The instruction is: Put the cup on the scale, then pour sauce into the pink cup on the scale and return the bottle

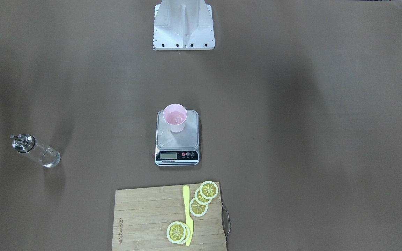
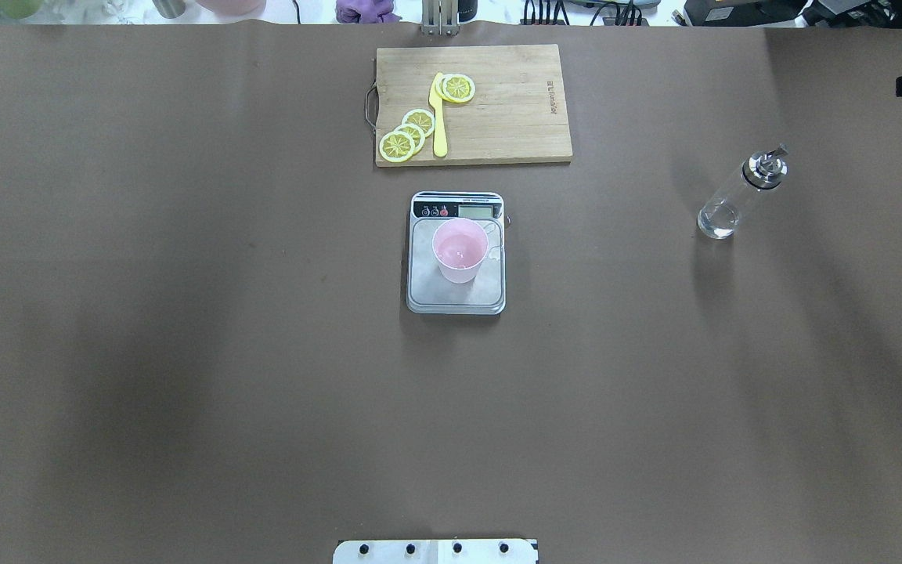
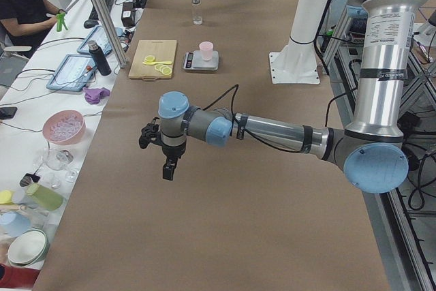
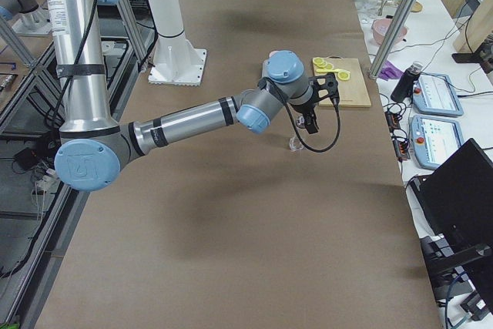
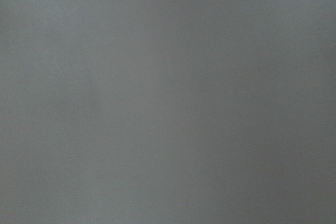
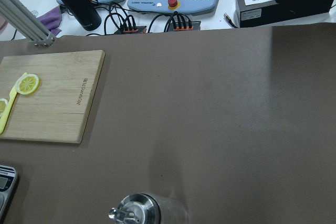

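Observation:
The pale pink cup stands upright on the steel platform of the scale at the table's middle, with a little clear liquid in it; it also shows in the front view. The clear glass bottle with its metal spout cap stands alone on the table at my right, apart from both grippers. The right wrist view shows its cap just below. My right gripper hangs above the bottle; my left gripper hangs over bare table. They show only in the side views, and both are open.
A wooden cutting board with lemon slices and a yellow knife lies beyond the scale. The robot's white base stands at the near edge. Tablets, bowls and cables line the operators' bench.

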